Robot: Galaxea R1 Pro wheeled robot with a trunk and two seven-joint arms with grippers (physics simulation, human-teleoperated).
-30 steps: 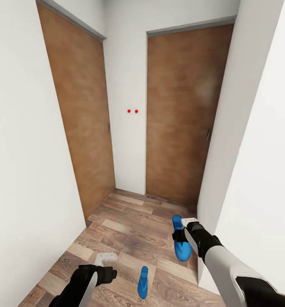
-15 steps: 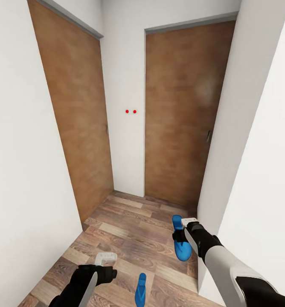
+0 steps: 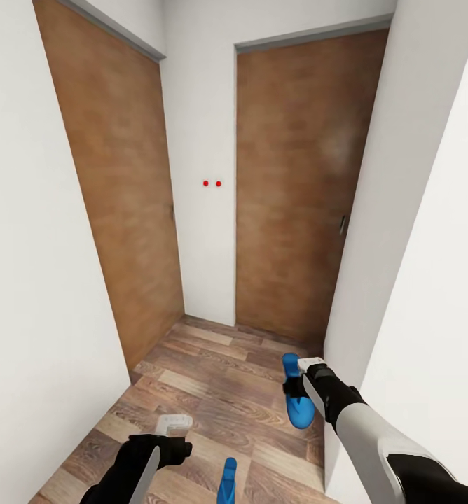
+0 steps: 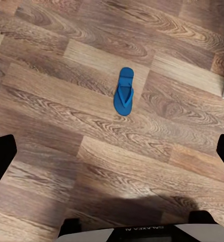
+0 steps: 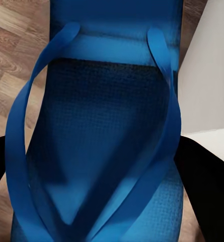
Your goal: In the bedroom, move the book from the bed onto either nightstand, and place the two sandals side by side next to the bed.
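Even, bright, diffuse rendered light with no visible source. White walls [image 3: 45, 280] appear nearly flat, without glare. Wide-angle distortion makes the doors [image 3: 290, 182] lean outward toward the frame edges. A soft dark shadow lies on the wood floor [image 4: 91, 75] below the small sandal [image 4: 124, 92]. The close sandal [image 5: 99, 126] appears slightly soft, its texture grainy.

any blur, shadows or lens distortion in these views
Head view: wide-angle stretch, doors and walls lean outward; flat, even light. Left wrist view: sharp, with a soft dark shadow on the wooden floor near the gripper. Right wrist view: the held blue sandal is very close and slightly soft.
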